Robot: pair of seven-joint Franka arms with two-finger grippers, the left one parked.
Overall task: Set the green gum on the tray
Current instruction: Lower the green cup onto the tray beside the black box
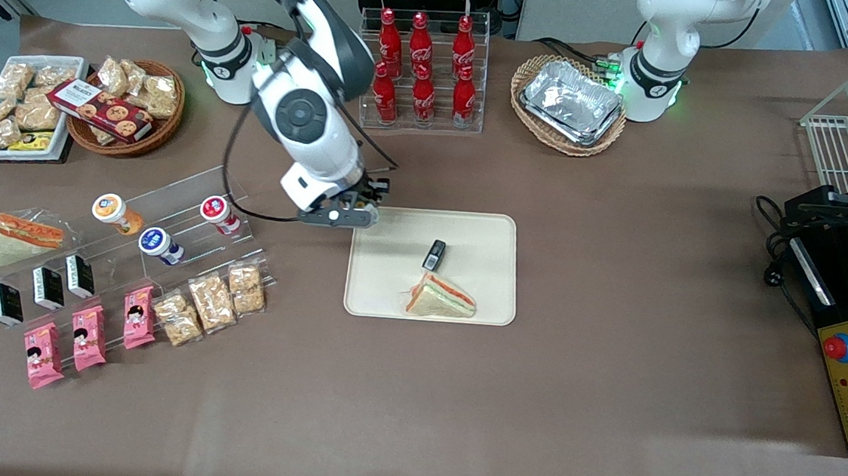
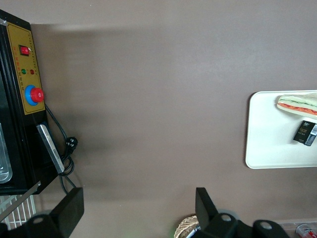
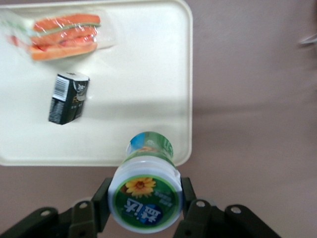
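gripper [image 3: 144,210] clamped on gum [image 3: 145,193], hovering at tray [image 1: 382,295] corner | carry further in, lower onto bare patch clear of sandwich [image 1: 440,298] & black pack [image 1: 434,255], then release

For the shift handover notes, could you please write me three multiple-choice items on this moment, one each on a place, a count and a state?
1. Where is the green gum?
A. In the gripper, over a corner of the tray
B. Lying on the clear display stand
C. In the wicker basket

2. How many things lie on the tray?
A. None
B. Two
C. Four

3. How do the gripper's jaws stand?
A. Wide open, nothing in them
B. Shut on the sandwich
C. Shut on the gum bottle

Answers: 1 A, the right wrist view shows the bottle between the jaws above the tray's corner. 2 B, a wrapped sandwich and a small black box lie there. 3 C, both jaws press the bottle's sides just under its lid.
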